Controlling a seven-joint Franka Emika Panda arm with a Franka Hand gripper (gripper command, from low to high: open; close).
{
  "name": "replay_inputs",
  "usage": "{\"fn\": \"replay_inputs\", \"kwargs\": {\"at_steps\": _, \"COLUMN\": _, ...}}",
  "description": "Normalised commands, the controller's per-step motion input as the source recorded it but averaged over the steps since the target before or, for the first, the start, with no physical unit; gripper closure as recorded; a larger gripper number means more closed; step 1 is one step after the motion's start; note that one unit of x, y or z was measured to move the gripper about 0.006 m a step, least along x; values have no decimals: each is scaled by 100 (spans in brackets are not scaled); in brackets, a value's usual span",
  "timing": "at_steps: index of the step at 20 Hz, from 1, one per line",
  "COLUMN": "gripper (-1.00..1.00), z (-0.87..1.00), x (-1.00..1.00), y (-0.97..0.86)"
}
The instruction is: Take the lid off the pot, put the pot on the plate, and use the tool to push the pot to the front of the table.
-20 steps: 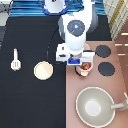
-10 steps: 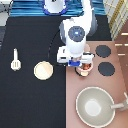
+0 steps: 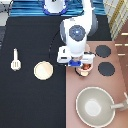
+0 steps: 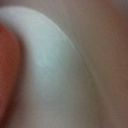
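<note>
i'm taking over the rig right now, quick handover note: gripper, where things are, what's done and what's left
Gripper: low over the small pinkish-tan pot with reddish contents, on the brownish-pink stove near its edge by the black table.
Round cream-yellow plate: bare, on the table at the pot's exterior-view left.
Cream-white slotted spatula: further left, untouched.
Lid: not visible; the pot's contents show.
Large grey sink: toward the view's bottom.
Left: pot onto plate, then the push.

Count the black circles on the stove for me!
3 show: one round black burner nearer the exterior view's top, another just below it, both on the brownish-pink stove's right part, and a third partly hidden under the pot. The robot's hand, low over the small pinkish-tan pot, may hide others.
</note>
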Motion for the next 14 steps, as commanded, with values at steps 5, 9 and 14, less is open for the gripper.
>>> {"fn": "replay_inputs", "kwargs": {"at_steps": 5, "gripper": 100, "z": 12, "x": 4, "y": 0}}
{"fn": "replay_inputs", "kwargs": {"at_steps": 9, "gripper": 100, "z": 63, "x": 0, "y": -11}}
{"fn": "replay_inputs", "kwargs": {"at_steps": 14, "gripper": 100, "z": 100, "x": -9, "y": -63}}
